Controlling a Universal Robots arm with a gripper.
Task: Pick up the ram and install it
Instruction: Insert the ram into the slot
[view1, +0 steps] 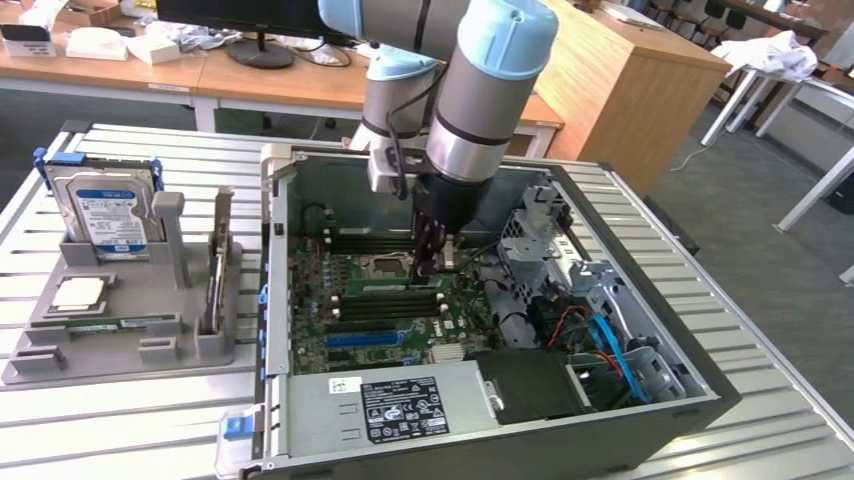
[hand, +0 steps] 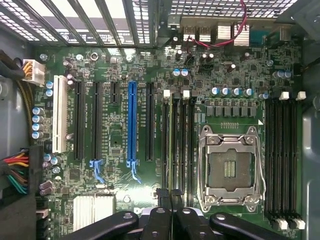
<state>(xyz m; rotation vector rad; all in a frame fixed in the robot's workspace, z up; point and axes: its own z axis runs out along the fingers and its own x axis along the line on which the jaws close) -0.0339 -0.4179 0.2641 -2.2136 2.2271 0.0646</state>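
Gripper (hand: 171, 194) around thin green ram (hand: 173, 135)

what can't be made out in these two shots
Whether the shut pincer holds the ram: in the wrist view its own fingers hide the gap; in the exterior view it is too small and dark.
The memory slots under the pincer, exterior view: partly hidden by the arm.
Text on the power supply label, exterior view: too small.
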